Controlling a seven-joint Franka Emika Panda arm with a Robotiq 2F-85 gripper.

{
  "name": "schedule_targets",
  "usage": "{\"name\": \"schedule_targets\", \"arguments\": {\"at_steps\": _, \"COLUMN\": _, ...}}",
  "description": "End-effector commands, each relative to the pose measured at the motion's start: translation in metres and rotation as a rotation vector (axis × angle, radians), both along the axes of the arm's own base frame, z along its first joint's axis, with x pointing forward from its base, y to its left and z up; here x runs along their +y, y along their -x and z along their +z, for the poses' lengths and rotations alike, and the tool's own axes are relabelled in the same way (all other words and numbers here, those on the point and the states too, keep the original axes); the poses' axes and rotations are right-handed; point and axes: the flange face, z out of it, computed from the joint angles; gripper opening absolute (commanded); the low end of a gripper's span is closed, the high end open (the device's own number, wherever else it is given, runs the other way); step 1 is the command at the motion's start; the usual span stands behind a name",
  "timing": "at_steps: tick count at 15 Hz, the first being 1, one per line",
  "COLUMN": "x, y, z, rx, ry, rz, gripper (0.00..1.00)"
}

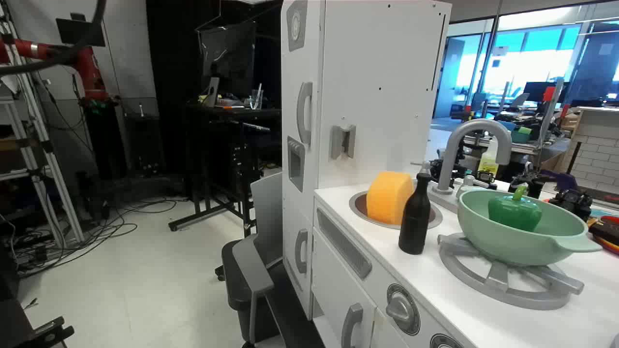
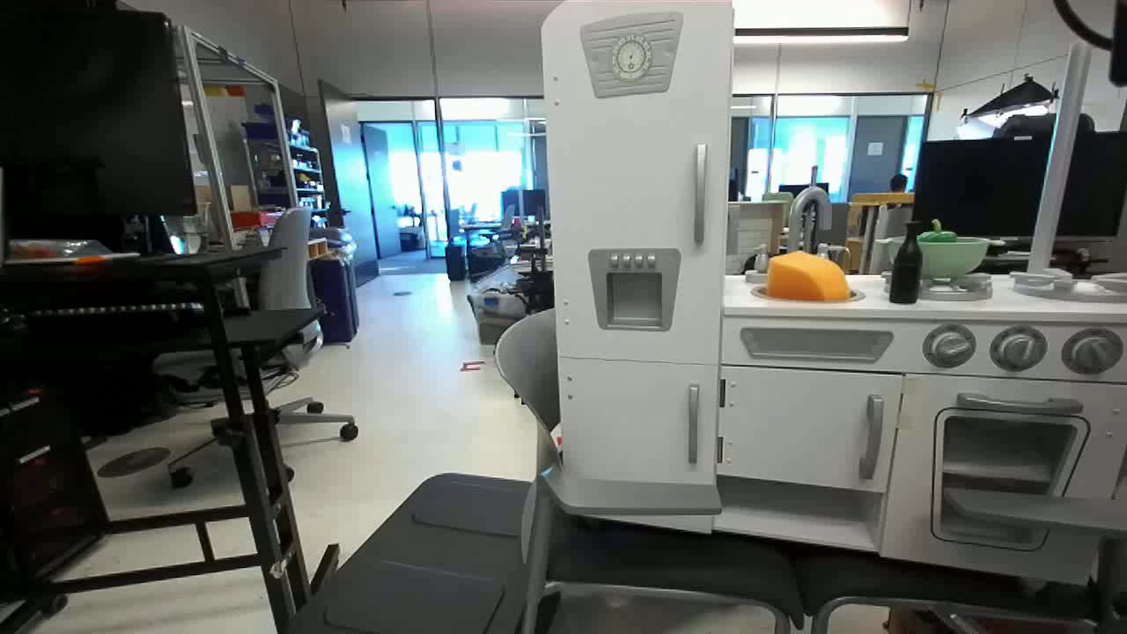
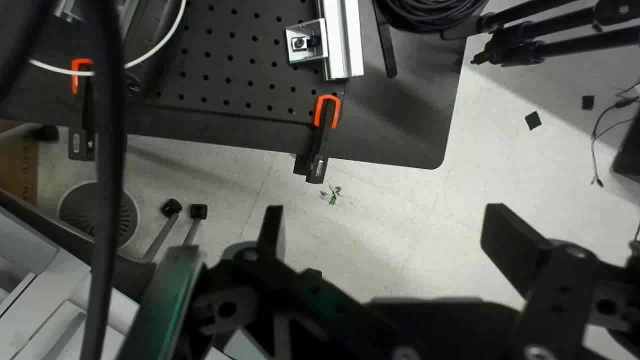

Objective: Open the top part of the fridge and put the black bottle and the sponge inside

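The top part of the fridge [image 1: 302, 63] is a closed white upper door; it also shows from the front in an exterior view [image 2: 629, 194]. Its upright grey handle [image 2: 701, 195] is on the side by the counter. The orange-yellow sponge [image 1: 385, 200] sits in the round sink; both exterior views show it [image 2: 803, 278]. The black bottle [image 1: 415, 220] stands upright on the counter just beside the sink, also in an exterior view [image 2: 905, 271]. My gripper [image 3: 383, 206] is open and empty above the floor in the wrist view. Neither exterior view shows the gripper.
A green bowl [image 1: 476, 232] with a green pepper [image 1: 515, 212] stands on the burner behind the bottle. A grey faucet [image 1: 452, 150] rises by the sink. A grey chair [image 2: 524, 361] stands against the fridge's side. A black table [image 3: 395, 125] with orange clamps shows in the wrist view.
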Motion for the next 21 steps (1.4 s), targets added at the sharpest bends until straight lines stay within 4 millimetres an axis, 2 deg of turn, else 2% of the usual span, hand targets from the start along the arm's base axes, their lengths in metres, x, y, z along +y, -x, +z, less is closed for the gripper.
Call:
{"name": "schedule_targets", "arguments": {"at_steps": 1, "x": 0.000, "y": 0.000, "z": 0.000, "rx": 0.000, "ry": 0.000, "rz": 0.000, "gripper": 1.00}}
{"name": "schedule_targets", "arguments": {"at_steps": 7, "x": 0.000, "y": 0.000, "z": 0.000, "rx": 0.000, "ry": 0.000, "rz": 0.000, "gripper": 1.00}}
{"name": "schedule_targets", "arguments": {"at_steps": 10, "x": -0.011, "y": -0.016, "z": 0.013, "rx": -0.028, "ry": 0.020, "rz": -0.073, "gripper": 1.00}}
{"name": "schedule_targets", "arguments": {"at_steps": 12, "x": -0.019, "y": -0.036, "z": 0.022, "rx": -0.060, "ry": 0.025, "rz": -0.115, "gripper": 1.00}}
{"name": "schedule_targets", "arguments": {"at_steps": 14, "x": -0.025, "y": -0.063, "z": 0.039, "rx": -0.115, "ry": 0.046, "rz": -0.173, "gripper": 1.00}}
{"name": "schedule_targets", "arguments": {"at_steps": 16, "x": -0.028, "y": -0.094, "z": 0.046, "rx": -0.183, "ry": 0.080, "rz": -0.230, "gripper": 1.00}}
{"name": "schedule_targets", "arguments": {"at_steps": 17, "x": -0.021, "y": -0.116, "z": 0.044, "rx": -0.219, "ry": 0.103, "rz": -0.254, "gripper": 1.00}}
{"name": "schedule_targets", "arguments": {"at_steps": 19, "x": -0.014, "y": -0.144, "z": 0.041, "rx": -0.278, "ry": 0.153, "rz": -0.295, "gripper": 1.00}}
{"name": "schedule_targets", "arguments": {"at_steps": 20, "x": -0.004, "y": -0.158, "z": 0.040, "rx": -0.301, "ry": 0.182, "rz": -0.316, "gripper": 1.00}}
{"name": "schedule_targets", "arguments": {"at_steps": 21, "x": -0.001, "y": -0.169, "z": 0.034, "rx": -0.324, "ry": 0.206, "rz": -0.341, "gripper": 1.00}}
